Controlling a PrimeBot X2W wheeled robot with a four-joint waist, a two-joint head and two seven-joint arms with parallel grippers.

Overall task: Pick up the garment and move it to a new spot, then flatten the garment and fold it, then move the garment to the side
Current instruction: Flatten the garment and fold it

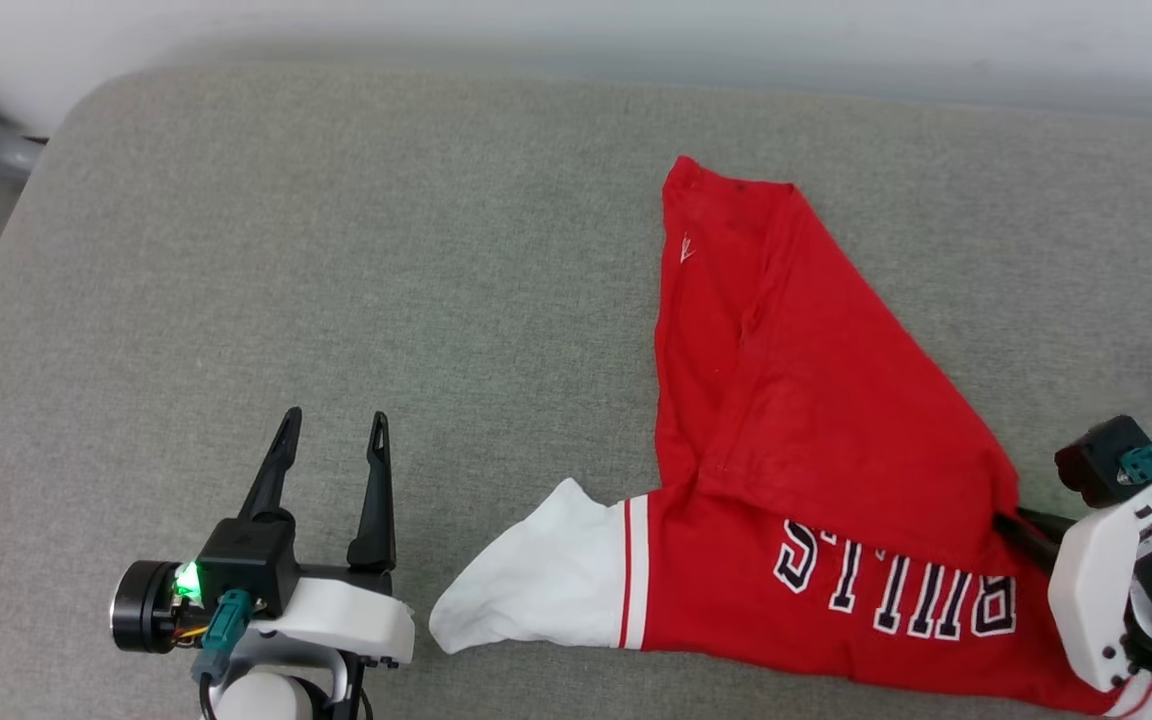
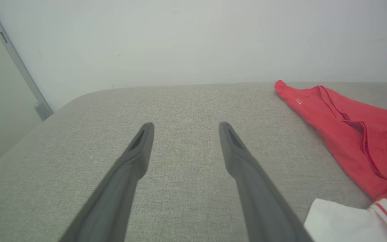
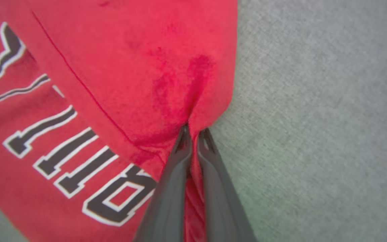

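While my right gripper is pressed together on a small pucker of red cloth at the folded right-hand edge of the Bulls T-shirt, I judge the bite to be the weak point: it takes very little fabric, right at the margin, so a quick lift could let the cloth slide out, or carry up only the top layer and leave the rest dragging on the grey padded bench. A lift from that one point would also bunch the shirt and not spread it. The shirt lies on the right half of the bench, doubled over itself, its hem corner aimed at the far edge, the lettering running along the near edge, and one white sleeve reaching toward the middle. My right arm comes in from the near right corner, wrist low, fingers angled steeply down and pointing left into the fold. My left gripper is spread wide and holds nothing, parked over bare bench near the near edge, fingers aimed at the far edge, just beside that sleeve.
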